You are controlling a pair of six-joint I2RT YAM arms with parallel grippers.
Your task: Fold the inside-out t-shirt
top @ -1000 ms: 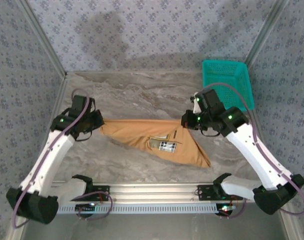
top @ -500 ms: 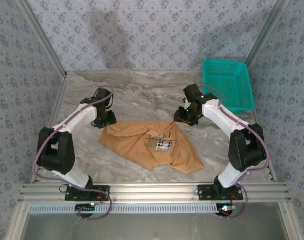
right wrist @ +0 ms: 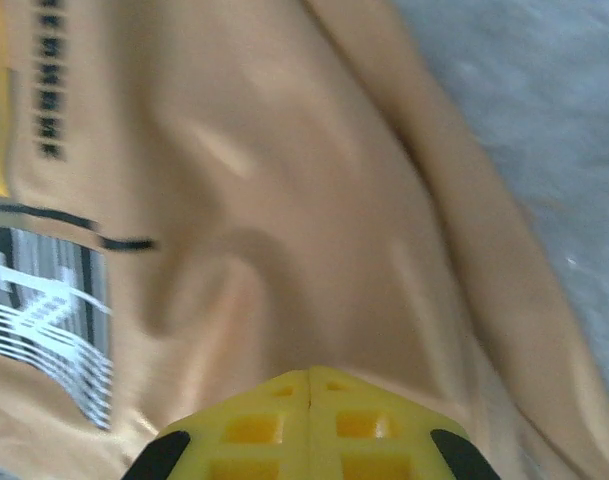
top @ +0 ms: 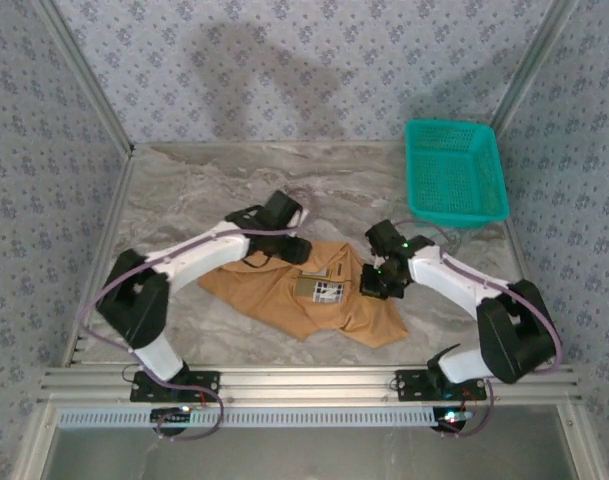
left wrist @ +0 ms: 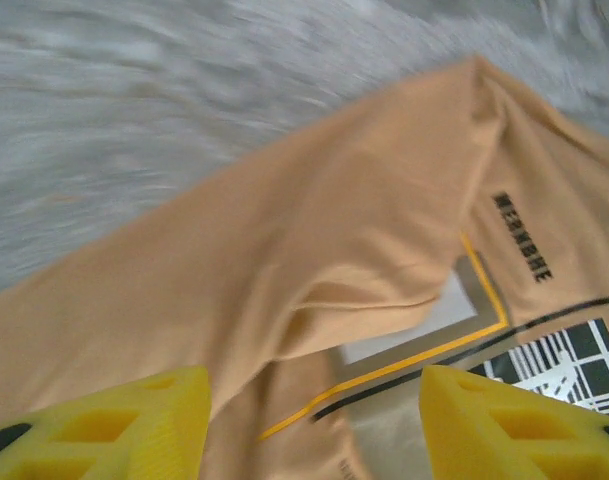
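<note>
The inside-out t-shirt (top: 306,297) lies rumpled near-centre on the desk (top: 184,190). You see the right pincer (right wrist: 311,385) closed over its right side, the left pincer (left wrist: 314,400) parted above its far edge, and the teal basket (top: 457,217) far right.

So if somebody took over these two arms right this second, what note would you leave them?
Left gripper: open over the t-shirt near its far edge, holding nothing.
Right gripper: shut over the shirt's right side, no cloth seen between its fingers.
T-shirt: rumpled on the table, printed patch facing up.
Done: no tidy fold visible.
Left: flatten it, then fold.
</note>
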